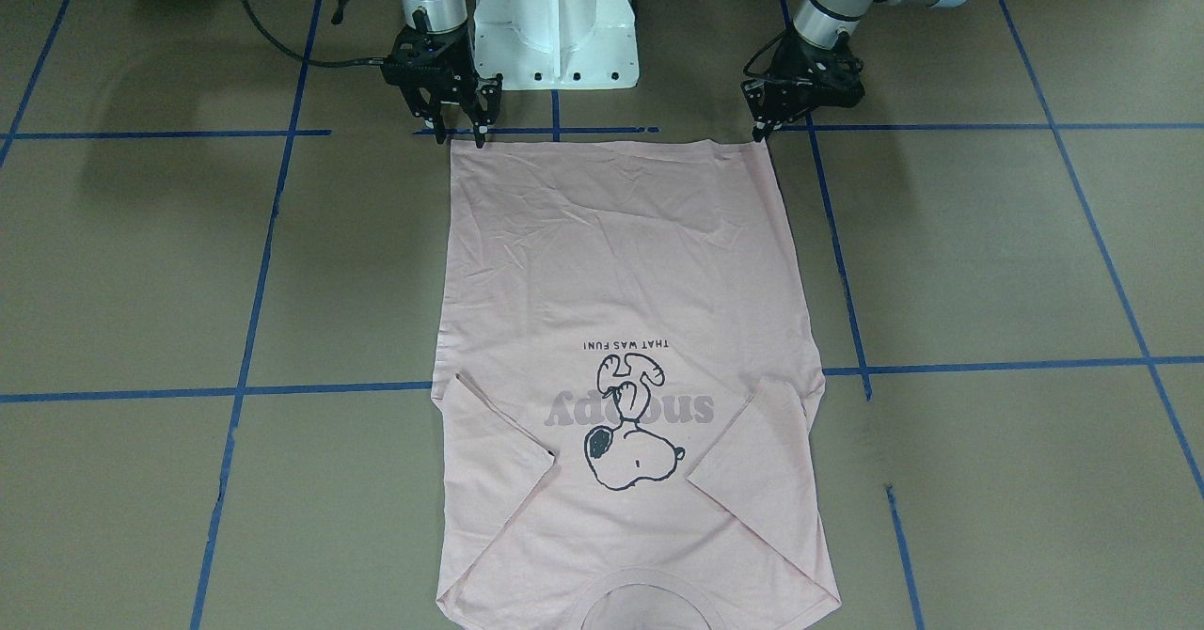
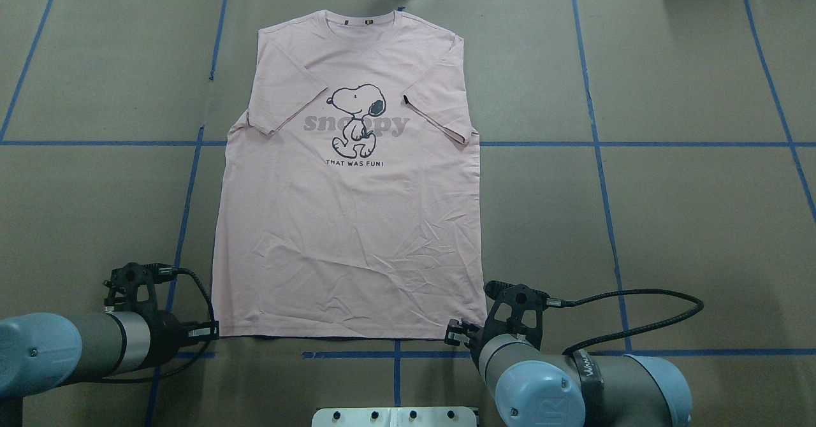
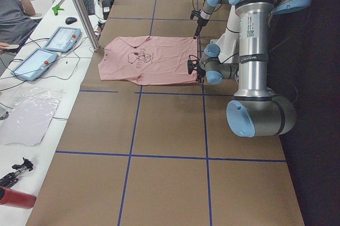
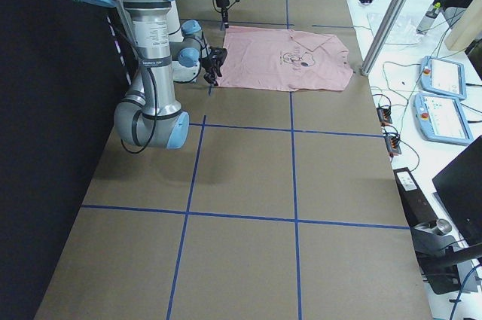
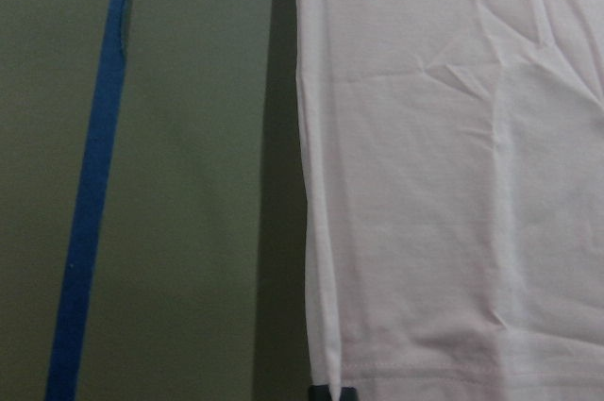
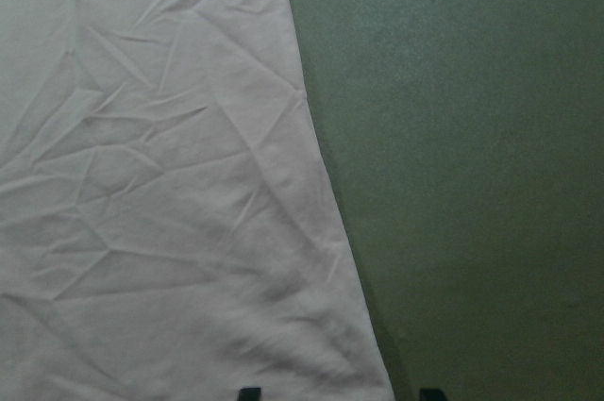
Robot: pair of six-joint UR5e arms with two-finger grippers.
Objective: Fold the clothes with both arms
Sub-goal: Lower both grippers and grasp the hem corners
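Observation:
The pale pink T-shirt [image 2: 350,223] lies flat on the table with the dog print [image 2: 357,118] facing up. Both sleeves are folded inward and the collar points away from me. It also shows in the front view [image 1: 621,263]. My left gripper [image 2: 215,331] [image 1: 760,133] is low at the hem's left corner. In the left wrist view its tips [image 5: 332,392] meet on that corner of the T-shirt [image 5: 453,184]. My right gripper [image 2: 456,334] [image 1: 461,133] is open. In the right wrist view [image 6: 340,392] its tips straddle the hem's right corner of the T-shirt [image 6: 142,184].
The white pedestal base [image 1: 555,19] stands between the arms, just behind the hem. Blue tape lines [image 2: 599,143] cross the brown table. A metal post [image 3: 79,8] stands at the far edge by the collar. Teach pendants [image 3: 61,39] and a person [image 3: 13,18] are beyond that edge.

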